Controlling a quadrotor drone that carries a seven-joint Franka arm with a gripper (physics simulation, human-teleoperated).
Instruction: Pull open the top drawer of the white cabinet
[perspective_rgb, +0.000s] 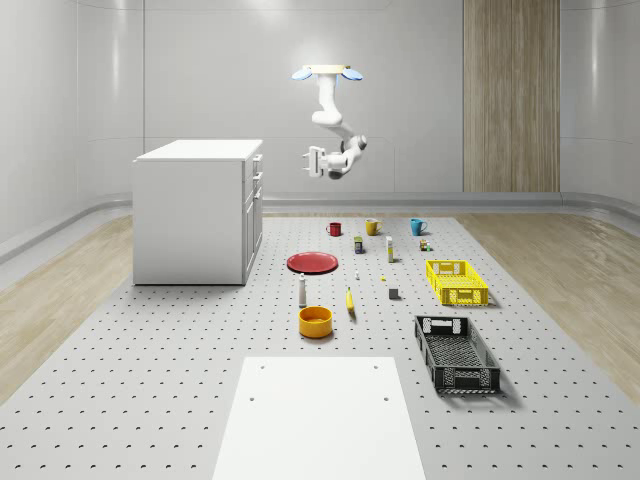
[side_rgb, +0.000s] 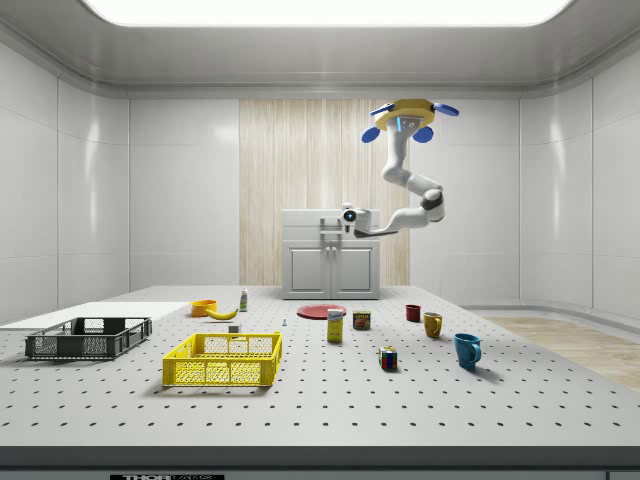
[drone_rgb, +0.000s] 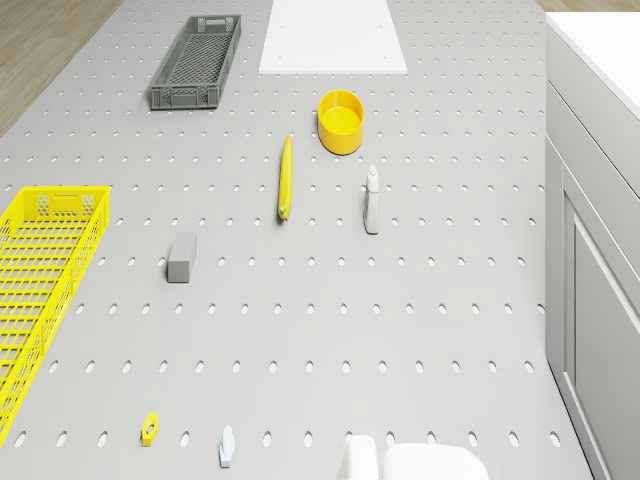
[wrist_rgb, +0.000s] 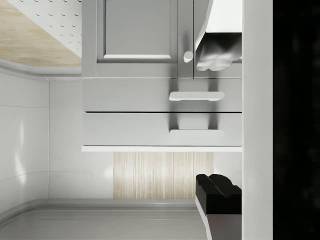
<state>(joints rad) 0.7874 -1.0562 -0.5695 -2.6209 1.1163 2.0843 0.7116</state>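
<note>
The pincer (perspective_rgb: 313, 162) hangs in the air in front of the white cabinet (perspective_rgb: 195, 215), level with its upper part and apart from it, at 3 o'clock of the drawer fronts in the whole-scene view. It holds nothing; in the wrist view two fingers (wrist_rgb: 217, 192) stand wide apart, one black and blocky, one pale and rounded, with the cabinet front between them. So it is open.

The top drawer (wrist_rgb: 162, 129) sits just under the flat white top slab. Its front is flush with the second drawer (wrist_rgb: 162, 95), so it looks closed. Each drawer has a slim bar handle (wrist_rgb: 196, 132); the panelled door (wrist_rgb: 140, 30) beyond them has a small round knob (wrist_rgb: 187, 57). The surfaces are smooth and matte, light grey to white.

The arm (perspective_rgb: 335, 120) is white and made of rounded segments. It drops from the drone (perspective_rgb: 327, 72), bends at an elbow, then turns level, so the pincer points sideways at the cabinet.

The drone has a yellow flat body with blue rotor tips and hovers high above the far part of the grey perforated counter (perspective_rgb: 150, 380).

On the counter, at 5 o'clock from the cabinet in the whole-scene view, lie a red plate (perspective_rgb: 312, 262), a small white bottle (perspective_rgb: 303, 292), a round yellow bowl (perspective_rgb: 315, 321) and a banana (perspective_rgb: 350, 301). Farther toward 3 o'clock stand a yellow mesh crate (perspective_rgb: 457, 281) and a black mesh crate (perspective_rgb: 457, 353).
</note>
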